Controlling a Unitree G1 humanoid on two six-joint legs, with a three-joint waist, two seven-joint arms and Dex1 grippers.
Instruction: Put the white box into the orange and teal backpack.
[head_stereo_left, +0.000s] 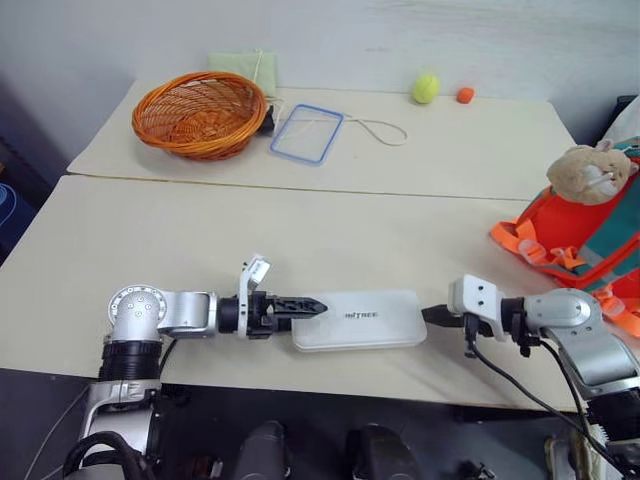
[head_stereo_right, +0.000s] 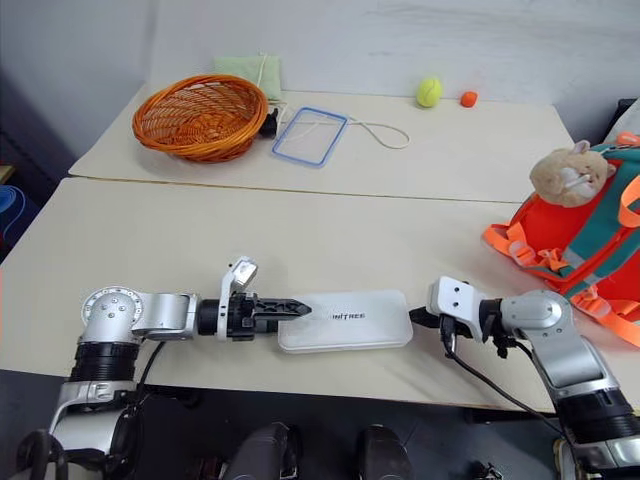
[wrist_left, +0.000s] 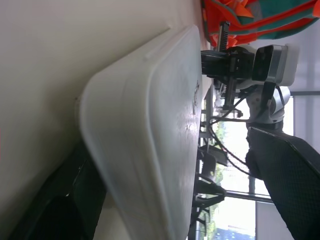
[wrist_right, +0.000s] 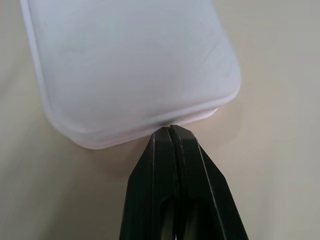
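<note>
The white box (head_stereo_left: 362, 319) lies flat near the front edge of the near table, with dark lettering on top. My left gripper (head_stereo_left: 318, 304) is at its left end, pointing right. In the left wrist view the box (wrist_left: 150, 130) sits between its fingers (wrist_left: 285, 190), with a gap beside it, so the gripper is open around that end. My right gripper (head_stereo_left: 432, 313) is shut, and its tips (wrist_right: 170, 129) touch the box's right end. The orange and teal backpack (head_stereo_left: 575, 235), with a tan hamster toy (head_stereo_left: 590, 170) on top, lies at the table's right edge.
On the far table are an orange wicker basket (head_stereo_left: 200, 113), a blue-rimmed clear lid (head_stereo_left: 307, 133), a white cord (head_stereo_left: 378, 128), a yellow-green ball (head_stereo_left: 426, 88) and a small orange ball (head_stereo_left: 465, 95). A seam runs between the two tables. Bare tabletop separates the box from the backpack.
</note>
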